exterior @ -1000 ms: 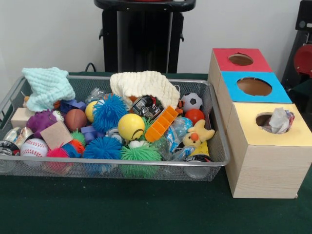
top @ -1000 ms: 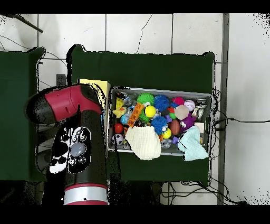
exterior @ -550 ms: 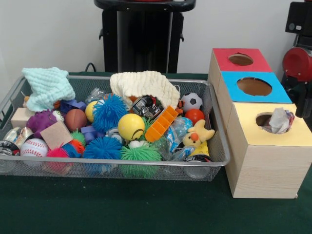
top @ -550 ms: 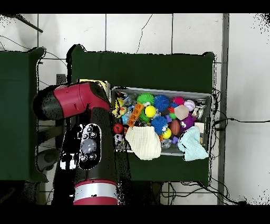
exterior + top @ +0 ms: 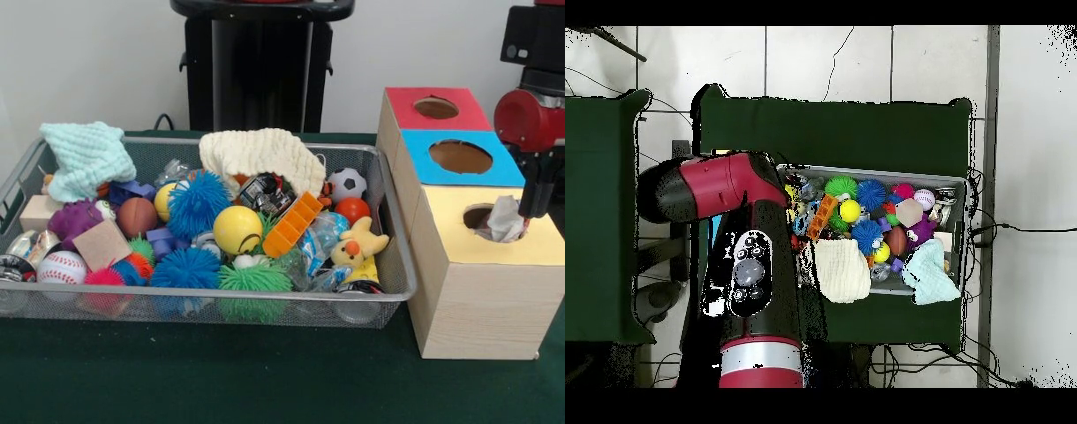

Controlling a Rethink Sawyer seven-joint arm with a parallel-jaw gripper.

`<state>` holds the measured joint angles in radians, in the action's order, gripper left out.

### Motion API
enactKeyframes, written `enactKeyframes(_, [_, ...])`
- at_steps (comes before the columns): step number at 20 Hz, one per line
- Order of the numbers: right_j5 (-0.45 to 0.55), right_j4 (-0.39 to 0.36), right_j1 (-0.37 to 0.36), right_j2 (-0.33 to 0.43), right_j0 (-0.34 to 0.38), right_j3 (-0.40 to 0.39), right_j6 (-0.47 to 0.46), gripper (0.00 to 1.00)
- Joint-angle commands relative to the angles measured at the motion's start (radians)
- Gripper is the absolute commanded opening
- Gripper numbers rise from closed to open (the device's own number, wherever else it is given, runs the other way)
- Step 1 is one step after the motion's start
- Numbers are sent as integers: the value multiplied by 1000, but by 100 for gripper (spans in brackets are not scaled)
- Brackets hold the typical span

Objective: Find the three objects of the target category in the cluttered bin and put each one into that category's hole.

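In the overhead view the arm [image 5: 745, 250] covers the boxes and the bin's [image 5: 957, 184] left end. In the front view, at the right edge, the arm [image 5: 532, 115] is cut off; its black gripper can be seen by the yellow box's hole. A crumpled white thing [image 5: 506, 218] half hides the yellow box's hole [image 5: 481, 217].

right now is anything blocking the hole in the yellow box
Yes. A crumpled white cloth sits stuffed in the yellow box hole, sticking out and filling most of the opening. The red and blue boxes' holes look open.
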<state>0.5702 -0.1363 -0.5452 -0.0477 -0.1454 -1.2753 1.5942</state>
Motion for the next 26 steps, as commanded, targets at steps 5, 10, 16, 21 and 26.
enactKeyframes(5, [-16, -41, 46, 63, 5, -78, 68, 0])
enactKeyframes(10, [-20, -47, 47, 48, -12, -93, 89, 0])
enactKeyframes(16, [-43, -48, 28, 58, -4, -133, 79, 0])
enactKeyframes(21, [-38, -44, -2, 63, 5, -165, 69, 0])
enactKeyframes(26, [-43, -48, -13, 75, 23, -183, 47, 0])
